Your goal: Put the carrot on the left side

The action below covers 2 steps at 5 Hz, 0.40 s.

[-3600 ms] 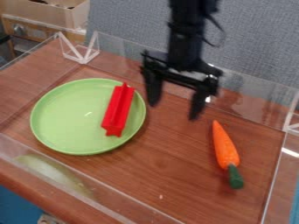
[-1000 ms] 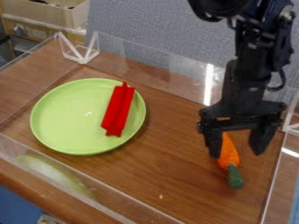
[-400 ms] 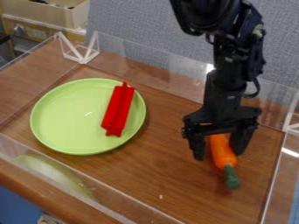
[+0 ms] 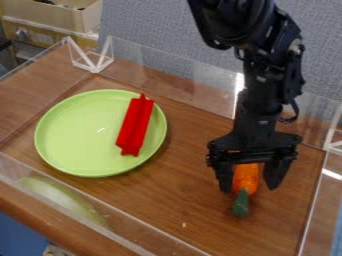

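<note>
The carrot (image 4: 247, 182) is orange with a dark green stem end and lies on the wooden table at the right, near the front. My gripper (image 4: 247, 172) points straight down over it and stands open. One black finger (image 4: 218, 170) is on the carrot's left and the other on its right, so the orange body shows between them. The green stem pokes out toward the front, below the fingers. I cannot tell whether the fingers touch the carrot.
A round green plate (image 4: 80, 135) sits on the left half of the table with a flat red block (image 4: 135, 123) lying on its right part. Clear plastic walls (image 4: 314, 205) fence the table's edges. A white triangular stand (image 4: 91, 55) is at the back left.
The gripper has sunk lower and shifted to the right, so it now straddles the carrot. The carrot's green end now lies further left than before.
</note>
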### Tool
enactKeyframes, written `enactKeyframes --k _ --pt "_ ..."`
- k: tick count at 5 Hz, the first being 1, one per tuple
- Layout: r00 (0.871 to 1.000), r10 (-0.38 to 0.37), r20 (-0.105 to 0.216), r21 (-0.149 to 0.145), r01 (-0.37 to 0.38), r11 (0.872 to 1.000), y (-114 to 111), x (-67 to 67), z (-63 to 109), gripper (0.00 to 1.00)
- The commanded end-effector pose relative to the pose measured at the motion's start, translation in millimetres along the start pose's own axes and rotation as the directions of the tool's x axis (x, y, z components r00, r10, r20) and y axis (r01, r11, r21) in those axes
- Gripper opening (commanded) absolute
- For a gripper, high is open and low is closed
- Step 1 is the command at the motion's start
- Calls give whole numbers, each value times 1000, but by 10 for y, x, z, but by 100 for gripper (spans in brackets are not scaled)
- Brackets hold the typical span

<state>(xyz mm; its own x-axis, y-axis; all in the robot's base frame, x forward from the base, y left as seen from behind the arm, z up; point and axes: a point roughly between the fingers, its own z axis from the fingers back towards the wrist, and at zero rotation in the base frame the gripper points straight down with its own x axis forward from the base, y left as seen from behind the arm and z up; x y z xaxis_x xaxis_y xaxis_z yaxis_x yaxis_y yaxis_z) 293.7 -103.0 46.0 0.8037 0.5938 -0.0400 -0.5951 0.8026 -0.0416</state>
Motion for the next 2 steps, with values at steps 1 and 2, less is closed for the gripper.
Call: enactKeyframes --k 1,2 --pt "995 -91 32 -38 92 995 -1 3 93 0" --pt "984 -177 27 -50 178 983 84 18 219 0"
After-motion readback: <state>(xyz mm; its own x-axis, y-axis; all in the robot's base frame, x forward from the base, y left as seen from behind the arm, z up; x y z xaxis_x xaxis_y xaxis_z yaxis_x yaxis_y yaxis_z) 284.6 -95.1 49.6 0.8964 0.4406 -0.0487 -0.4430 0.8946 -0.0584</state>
